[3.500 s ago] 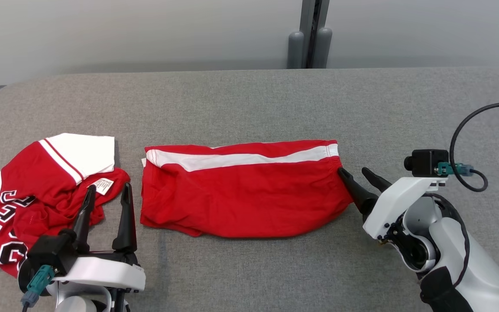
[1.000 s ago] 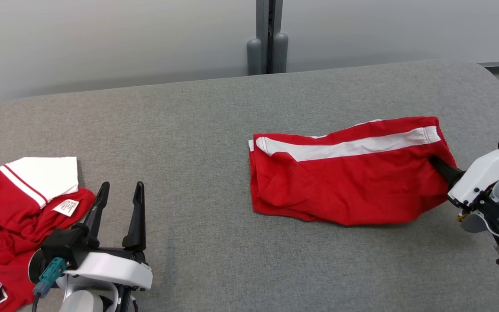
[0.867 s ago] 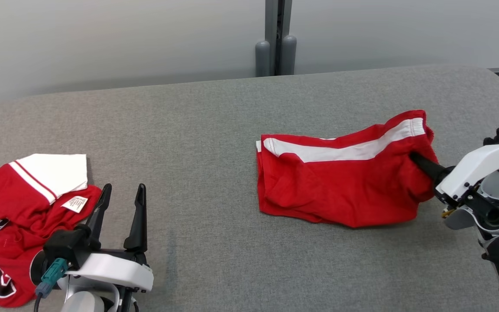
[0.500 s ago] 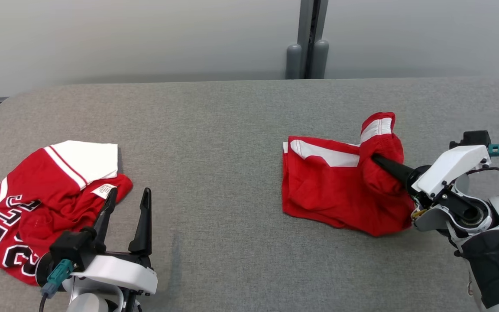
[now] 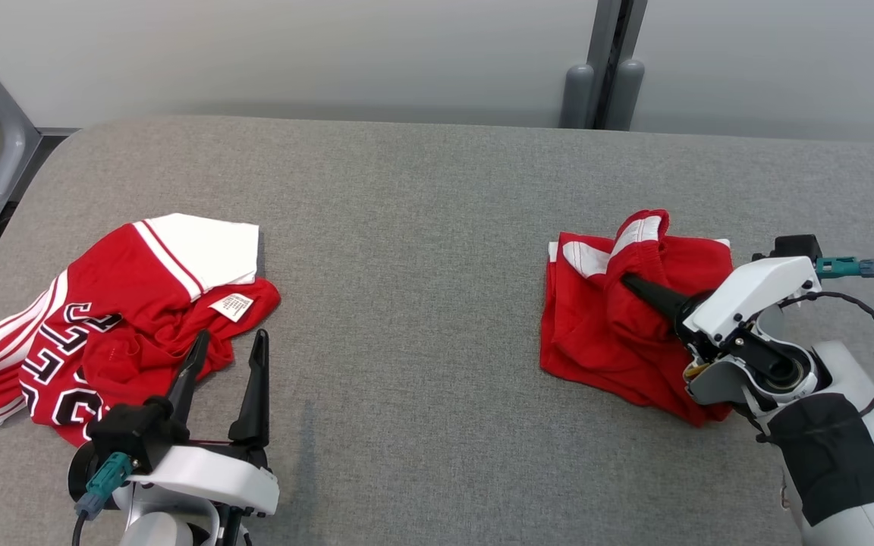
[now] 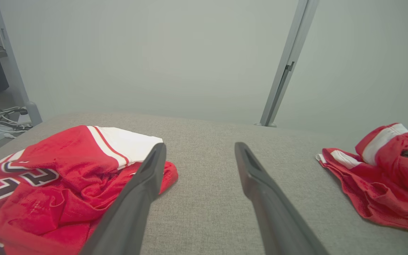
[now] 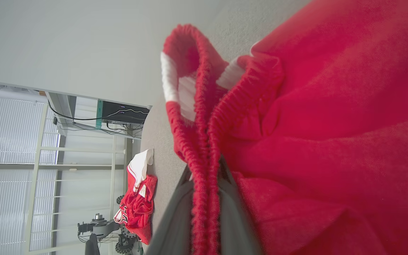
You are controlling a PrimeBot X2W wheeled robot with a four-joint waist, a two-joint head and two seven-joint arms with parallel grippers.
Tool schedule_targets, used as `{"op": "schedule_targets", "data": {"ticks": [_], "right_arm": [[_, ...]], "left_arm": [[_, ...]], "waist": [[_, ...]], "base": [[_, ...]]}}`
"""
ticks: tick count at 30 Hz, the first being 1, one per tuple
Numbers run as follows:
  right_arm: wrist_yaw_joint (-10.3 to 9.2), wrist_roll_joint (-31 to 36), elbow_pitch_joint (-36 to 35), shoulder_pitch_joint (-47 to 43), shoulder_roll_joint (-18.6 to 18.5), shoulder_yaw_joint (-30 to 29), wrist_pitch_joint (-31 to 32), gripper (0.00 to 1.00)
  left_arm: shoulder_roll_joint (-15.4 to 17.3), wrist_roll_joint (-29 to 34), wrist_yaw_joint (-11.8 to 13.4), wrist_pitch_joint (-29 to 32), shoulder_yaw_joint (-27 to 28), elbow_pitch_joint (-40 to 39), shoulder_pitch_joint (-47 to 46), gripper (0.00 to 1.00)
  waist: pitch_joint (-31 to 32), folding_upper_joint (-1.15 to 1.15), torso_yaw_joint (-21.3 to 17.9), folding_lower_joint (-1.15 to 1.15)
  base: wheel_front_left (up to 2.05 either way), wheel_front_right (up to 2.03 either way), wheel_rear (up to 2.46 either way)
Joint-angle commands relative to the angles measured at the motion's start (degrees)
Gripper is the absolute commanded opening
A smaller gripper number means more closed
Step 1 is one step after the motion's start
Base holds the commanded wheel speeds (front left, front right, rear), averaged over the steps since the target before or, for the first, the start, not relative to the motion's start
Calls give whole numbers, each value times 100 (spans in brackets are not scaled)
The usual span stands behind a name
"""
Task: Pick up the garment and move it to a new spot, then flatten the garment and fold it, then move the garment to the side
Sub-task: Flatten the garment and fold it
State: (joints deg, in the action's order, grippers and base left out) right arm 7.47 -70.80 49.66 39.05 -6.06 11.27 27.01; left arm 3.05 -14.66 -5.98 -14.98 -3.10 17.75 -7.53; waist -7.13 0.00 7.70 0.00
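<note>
- Grey table is seen, jersey heaped at left.
- Left gripper is held wide open, empty.
- Shorts, at right, are pinched at the waistband by the right gripper; a fold is judged underway, next to be laid flat.

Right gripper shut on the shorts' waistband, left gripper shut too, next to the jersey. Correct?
No: the left gripper is open, fingers wide apart with nothing between them, as the left wrist view shows. The rest stands: the right gripper is shut on the waistband of the shorts, and the left gripper sits next to the jersey.
</note>
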Motion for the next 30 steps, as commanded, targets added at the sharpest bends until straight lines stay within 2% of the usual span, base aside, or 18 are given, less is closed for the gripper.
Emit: {"op": "schedule_targets", "data": {"ticks": [1,2,3,4,10,16,25,30], "right_arm": [[6,24,37,100,-22,-14,-45,23],[6,34,87,118,3,-7,-39,41],[6,31,128,140,28,0,-29,73],[6,26,152,156,45,9,-21,100],[6,-21,89,147,134,100,-44,100],[5,-150,-491,-51,89,178,-116,100],[7,84,-1535,-562,-343,395,-409,100],[7,549,-1663,-758,-686,489,-677,100]], "left_arm": [[22,-26,0,-19,7,8,-78,100],[22,-26,-1,-19,13,8,-85,100],[21,-23,-1,-19,18,10,-97,100],[21,-21,0,-19,25,11,-105,100],[16,-4,9,-19,57,21,-115,100],[17,29,17,-19,86,19,-76,100],[36,63,20,-19,88,-10,-5,100],[52,86,11,-19,63,-27,23,100]], "waist": [[-16,0,17,0],[-28,0,28,0],[-39,0,34,0],[-47,0,37,0],[-49,0,-16,0],[21,0,-194,0],[125,0,-489,0],[133,0,-630,0]], "base": [[0,0,0],[0,0,0],[0,0,0],[0,0,0],[0,0,0],[0,0,0],[0,0,0],[0,0,0]]}}
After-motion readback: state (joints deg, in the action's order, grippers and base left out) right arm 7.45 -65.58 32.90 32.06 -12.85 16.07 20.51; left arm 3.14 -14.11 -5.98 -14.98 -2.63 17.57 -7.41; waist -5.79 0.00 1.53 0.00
